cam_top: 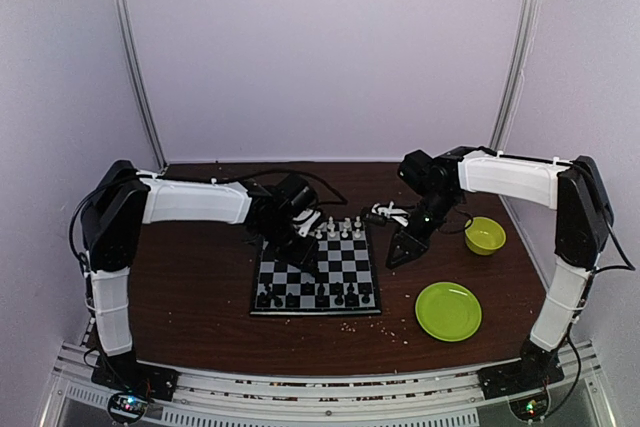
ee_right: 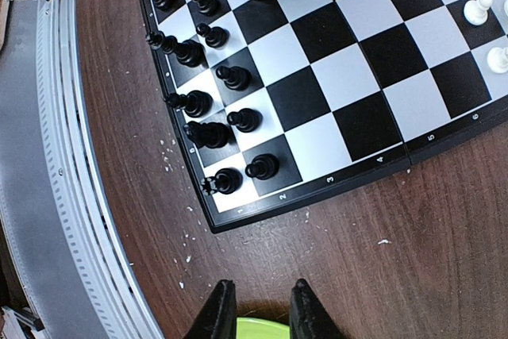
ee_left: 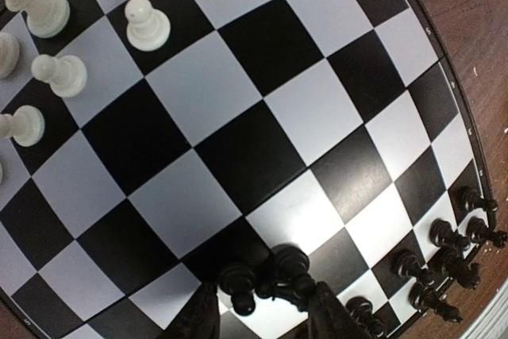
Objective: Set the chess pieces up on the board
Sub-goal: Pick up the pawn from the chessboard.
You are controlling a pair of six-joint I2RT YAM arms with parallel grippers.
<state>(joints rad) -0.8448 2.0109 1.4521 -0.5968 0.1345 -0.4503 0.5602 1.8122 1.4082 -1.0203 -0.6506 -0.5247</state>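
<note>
Neatly, tiny black chess pieces (ee_right: 208, 134) edge the checkered board (ee_right: 373, 109) — left claw (ee_left: 266, 303) spread around two, right claw (ee_right: 258, 303) parted.

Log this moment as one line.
left gripper open around black plastic chess pieces | right gripper open, empty, near round green plate

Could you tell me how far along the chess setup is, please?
Done: black pieces line most of the board's near two rows. In hand: the left gripper straddles a few black pieces; the right gripper hangs empty. Left: the white pieces' rows look incomplete.
</note>
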